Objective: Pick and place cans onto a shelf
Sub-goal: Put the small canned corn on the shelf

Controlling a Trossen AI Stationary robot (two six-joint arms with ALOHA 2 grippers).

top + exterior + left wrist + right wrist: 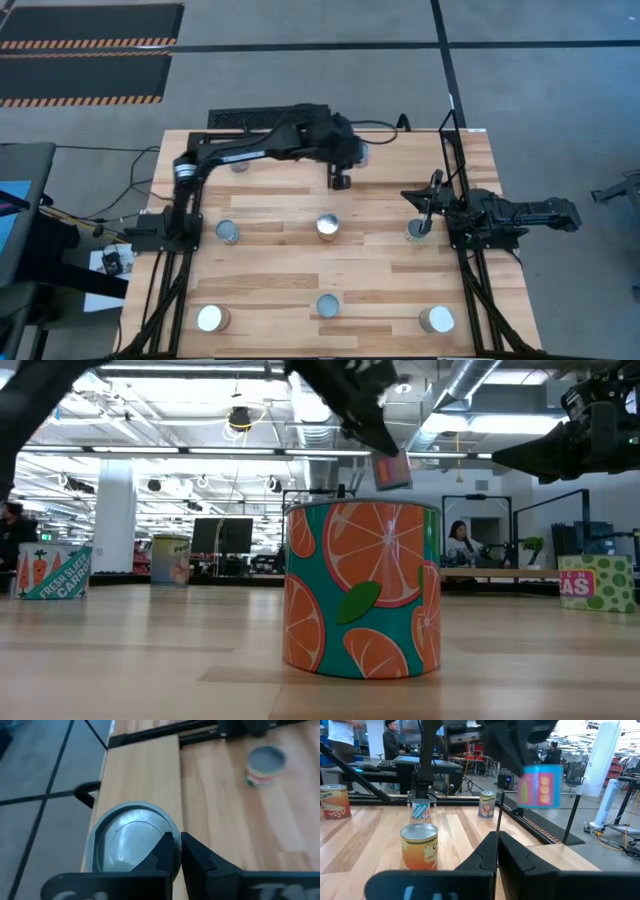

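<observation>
Light wooden table (280, 250) on grey floor, striped floor mats in the upper left of the high frame; open workspace with desks, monitors and people seen behind in the low and right wrist views. Left gripper (352, 160) extended to upper centre of the high frame, near the table's far edge, clamped on a pale-blue can (540, 785) with pink and yellow label, held in the air clear of the table surface; same can's round silvery top (131, 837) fills the lower left of the left wrist frame, with one finger (167, 852) pressed against its rim. Right gripper (425, 205) at right of the high frame, fingers drawn together with nothing between them, just above a can (418, 230) standing beside it. Remaining cans upright on table: two in the middle row at left (228, 232) and centre (327, 227); three in the bottom row at left (210, 319), centre (328, 305) and right (437, 320). Orange-slice can (362, 590) large at centre of the low frame. Black frame posts (462, 190) along the right table edge.
</observation>
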